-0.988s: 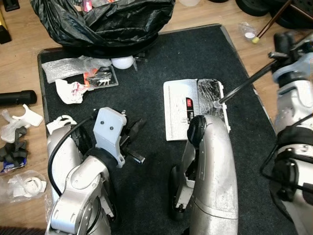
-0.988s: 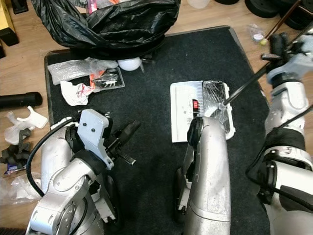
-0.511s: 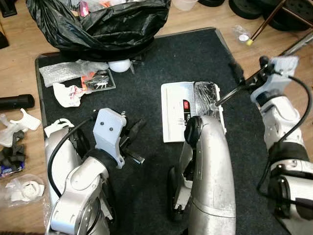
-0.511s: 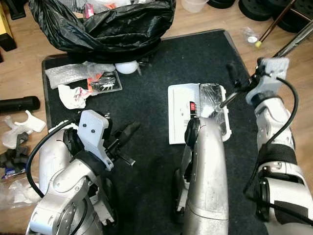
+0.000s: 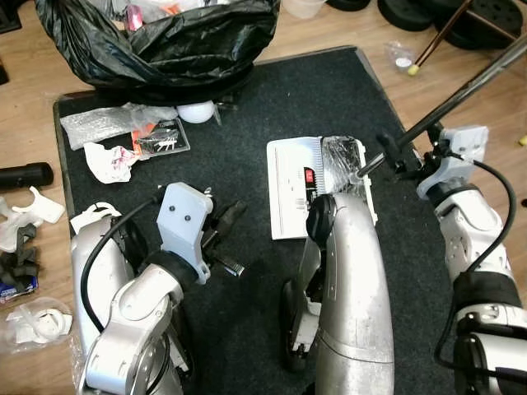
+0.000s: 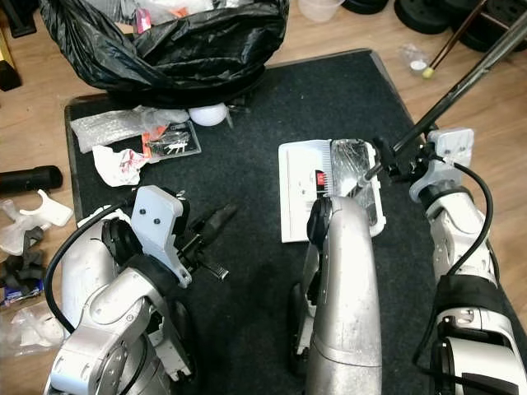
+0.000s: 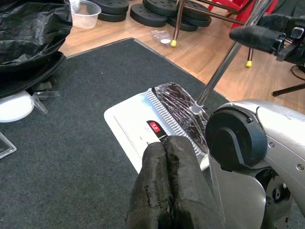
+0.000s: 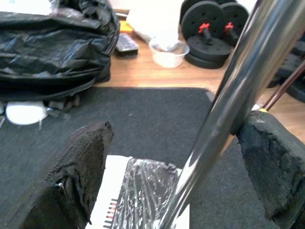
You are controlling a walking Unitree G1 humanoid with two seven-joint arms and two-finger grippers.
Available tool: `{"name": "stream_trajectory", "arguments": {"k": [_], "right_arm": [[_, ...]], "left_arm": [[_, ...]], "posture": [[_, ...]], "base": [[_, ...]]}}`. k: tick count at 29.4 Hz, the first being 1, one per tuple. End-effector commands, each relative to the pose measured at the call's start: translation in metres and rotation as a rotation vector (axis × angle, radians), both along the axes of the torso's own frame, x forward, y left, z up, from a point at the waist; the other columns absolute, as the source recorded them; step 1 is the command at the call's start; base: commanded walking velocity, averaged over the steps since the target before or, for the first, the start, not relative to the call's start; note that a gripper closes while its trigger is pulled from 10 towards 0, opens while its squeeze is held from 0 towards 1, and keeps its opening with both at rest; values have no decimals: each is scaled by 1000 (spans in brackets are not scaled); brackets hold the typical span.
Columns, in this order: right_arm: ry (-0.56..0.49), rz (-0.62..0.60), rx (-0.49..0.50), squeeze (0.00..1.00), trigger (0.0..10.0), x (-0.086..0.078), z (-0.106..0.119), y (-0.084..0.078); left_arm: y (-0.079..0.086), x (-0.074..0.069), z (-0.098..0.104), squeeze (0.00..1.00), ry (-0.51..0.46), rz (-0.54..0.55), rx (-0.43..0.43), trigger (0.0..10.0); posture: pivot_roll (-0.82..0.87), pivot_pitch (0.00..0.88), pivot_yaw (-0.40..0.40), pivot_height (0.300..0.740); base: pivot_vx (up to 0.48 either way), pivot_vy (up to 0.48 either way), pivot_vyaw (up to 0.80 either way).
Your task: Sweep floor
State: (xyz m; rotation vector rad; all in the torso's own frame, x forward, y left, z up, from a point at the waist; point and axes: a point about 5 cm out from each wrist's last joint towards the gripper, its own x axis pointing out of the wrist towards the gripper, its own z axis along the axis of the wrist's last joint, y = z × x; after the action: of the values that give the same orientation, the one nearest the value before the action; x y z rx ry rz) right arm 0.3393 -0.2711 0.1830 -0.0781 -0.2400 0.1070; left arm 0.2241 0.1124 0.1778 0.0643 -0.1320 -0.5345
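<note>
We have the right gripper [image 6: 401,160] raised over the right side of the black mat [image 5: 272,99], its two fingers spread apart on either side of the metal handle [image 8: 228,109]. In the right wrist view one finger [image 8: 267,162] sits against the handle while the other stands clear of it, so we judge the grasp as framed but not yet made.

The handle belongs to the sweeper [image 5: 319,185], whose flat white head lies on the mat just ahead of our middle limb, roughly at the mat's centre. The part of the head nearest the handle joint is covered in crinkled plastic film [image 7: 183,107]. The long axis of the handle rises from that joint and slants up and away toward the mat's right far corner, passing straight between our right fingers. That is the relation the coming move turns on: the handle already lies inside the gap, so we would only need to bring the fingers together.

Our left gripper [image 7: 167,181] hovers low over the mat nearer its left side, fingers pressed together and empty, well apart from the handle. The right arm is clearly the nearer one.

Litter for sweeping lies by the mat's far left corner: crumpled paper [image 5: 111,156] and a plastic wrapper [image 5: 103,122], beside a black rubbish bag [image 5: 165,37].
</note>
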Motion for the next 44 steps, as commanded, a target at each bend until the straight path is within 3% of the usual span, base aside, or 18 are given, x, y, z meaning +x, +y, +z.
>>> {"name": "stream_trajectory", "arguments": {"k": [1,13,25,27,29,32,44], "right_arm": [[-18,-20,1,0,10000,-2,2,-5],[-46,-138,-23,0,10000,-3,18,-24],[51,-65,2,0,10000,-10,-6,-17],[26,-118,4,0,10000,-11,1,-30],[26,-118,4,0,10000,-11,1,-30],[-2,-160,-33,0,10000,-6,17,-42],[-57,-169,-10,0,10000,3,38,-45]], "left_arm": [[-1,-2,-5,0,19,20,-7,10000],[-1,-2,-4,0,16,21,-10,10000],[-1,-2,-4,0,16,19,-12,10000],[-1,-3,-4,0,16,18,-12,10000],[-1,-3,-4,0,16,18,-12,10000],[-1,-5,-4,0,16,19,-13,10000],[0,-6,-3,0,17,19,-10,10000]], "posture": [[-108,322,-140,330],[-110,329,-139,330],[-114,335,-144,330],[-114,338,-140,330],[-114,338,-140,330],[-113,341,-144,330],[-105,346,-135,330]], "base": [[0,0,0],[0,0,0],[0,0,0],[0,0,0],[0,0,0],[0,0,0],[0,0,0]]}}
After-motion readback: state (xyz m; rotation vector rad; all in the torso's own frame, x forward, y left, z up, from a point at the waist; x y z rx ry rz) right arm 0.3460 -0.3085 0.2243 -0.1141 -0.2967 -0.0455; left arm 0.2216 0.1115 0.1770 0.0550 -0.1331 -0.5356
